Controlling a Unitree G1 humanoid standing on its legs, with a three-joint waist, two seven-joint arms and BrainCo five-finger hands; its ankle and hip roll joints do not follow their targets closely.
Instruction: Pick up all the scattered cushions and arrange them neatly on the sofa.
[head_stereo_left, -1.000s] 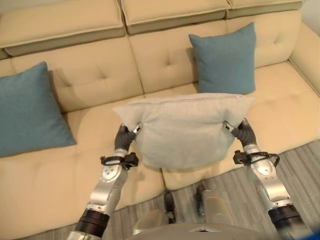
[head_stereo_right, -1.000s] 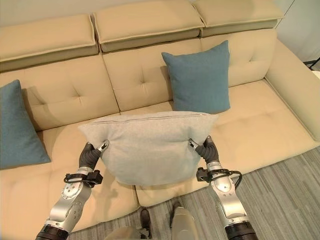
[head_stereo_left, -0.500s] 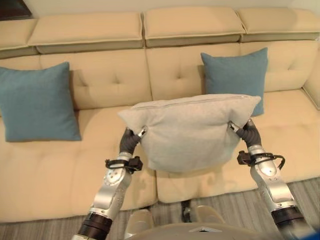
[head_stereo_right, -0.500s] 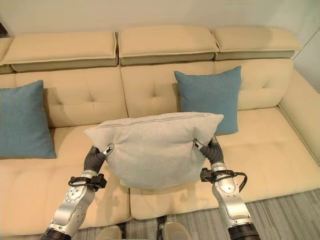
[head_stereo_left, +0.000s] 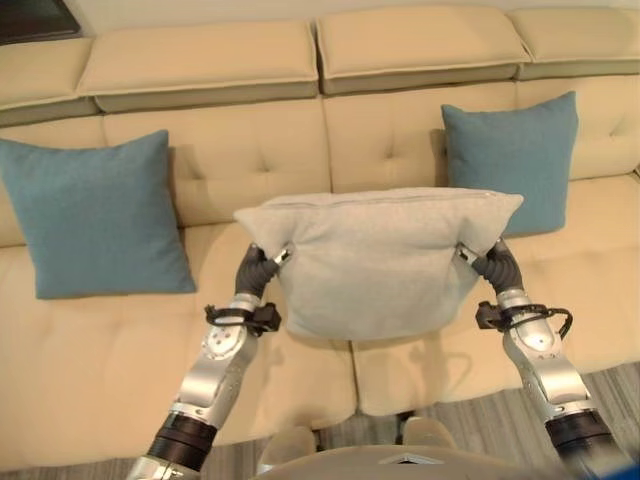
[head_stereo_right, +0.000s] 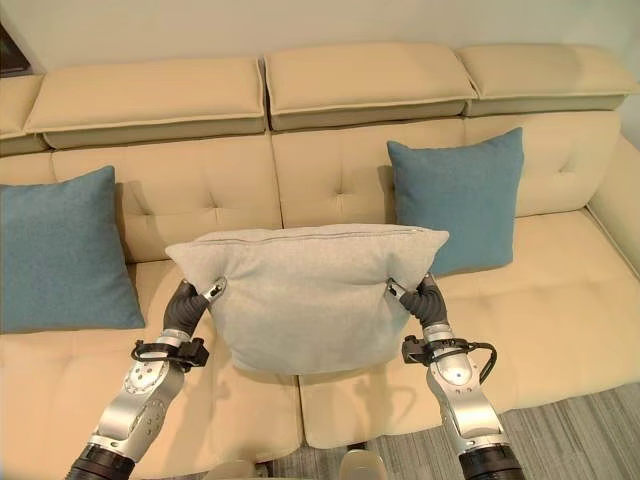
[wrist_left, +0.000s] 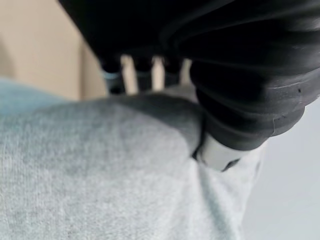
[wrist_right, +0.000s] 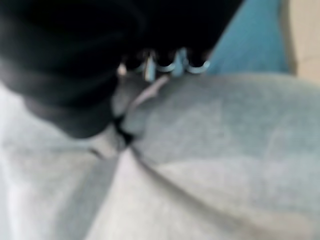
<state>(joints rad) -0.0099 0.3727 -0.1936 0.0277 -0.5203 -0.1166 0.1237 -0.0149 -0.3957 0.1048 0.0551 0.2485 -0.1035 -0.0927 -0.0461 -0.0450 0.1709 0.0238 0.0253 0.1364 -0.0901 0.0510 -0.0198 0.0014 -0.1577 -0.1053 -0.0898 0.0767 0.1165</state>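
— Above the middle seat of the beige sofa (head_stereo_right: 330, 170), what are the two hands carrying?

— They are holding up a light grey cushion (head_stereo_right: 310, 295) between them, clear of the seat. It is hanging roughly level, with its seamed top edge running straight across and its lower edge sagging toward the front of the seat.

— How is the left hand (head_stereo_right: 186, 303) gripping it?

— It is clamping the cushion's left side just under the top corner. In the left wrist view the thumb is digging into the grey fabric and making a crease, while the fingers (wrist_left: 131, 75) are reaching over the far face of the cushion, so the cloth is being pinched between them.

— And the right hand (head_stereo_right: 424, 299)?

— It is doing the same on the right side. In the right wrist view its fingers (wrist_right: 165, 62) are curling over the cushion's edge and the thumb is pressing into a deep fold.

— What else is sitting on the sofa?

— A blue cushion (head_stereo_right: 457, 200) is leaning upright against the backrest, behind and to the right of the grey one. A second blue cushion (head_stereo_right: 62, 252) is standing against the backrest at the left end, well apart from the hands. Grey striped flooring (head_stereo_right: 590, 440) is showing in front of the sofa at lower right.
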